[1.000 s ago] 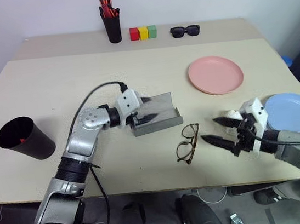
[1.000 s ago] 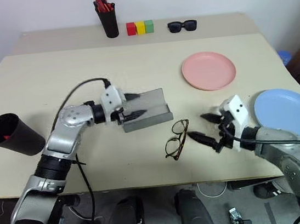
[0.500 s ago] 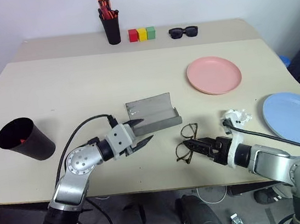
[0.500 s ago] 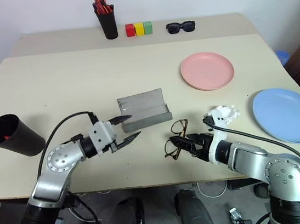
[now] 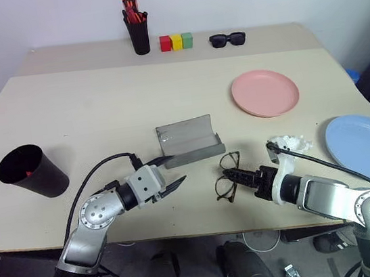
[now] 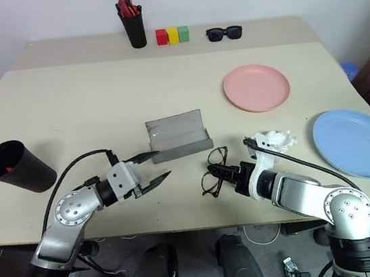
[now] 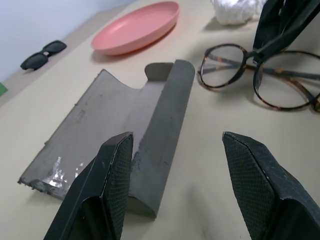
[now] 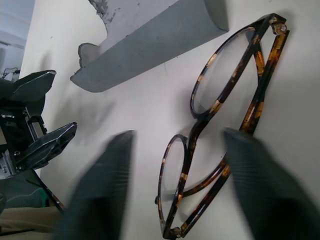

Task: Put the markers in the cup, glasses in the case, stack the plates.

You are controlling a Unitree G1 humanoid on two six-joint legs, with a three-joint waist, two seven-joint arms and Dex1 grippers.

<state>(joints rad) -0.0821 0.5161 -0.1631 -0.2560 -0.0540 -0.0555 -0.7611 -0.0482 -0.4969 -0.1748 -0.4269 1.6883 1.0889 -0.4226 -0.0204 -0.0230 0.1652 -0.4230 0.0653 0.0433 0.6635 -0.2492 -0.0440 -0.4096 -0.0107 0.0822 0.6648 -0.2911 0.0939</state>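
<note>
**Risk check: right jaws closing on the glasses**

My right gripper [image 5: 239,176], lower centre-right of the frame, has its jaws astride the glasses [image 5: 228,176] and narrowing; I cannot tell whether they have a hold yet. My left gripper [image 5: 171,170] hangs with jaws apart and empty, just beside the near end of the case [image 5: 187,141].

Risks, in my judgement:
- The frame is thin and lies flat on the bench [image 5: 85,104]. The fingers may slide off it or press on a lens.
- A grip on one arm could let the glasses swing or twist when lifted.
- The case stands open but loose, so it may shift if nudged.

The glasses have a mottled brown frame, round clear lenses and folded arms, and lie just below the case, centre frame.
</note>
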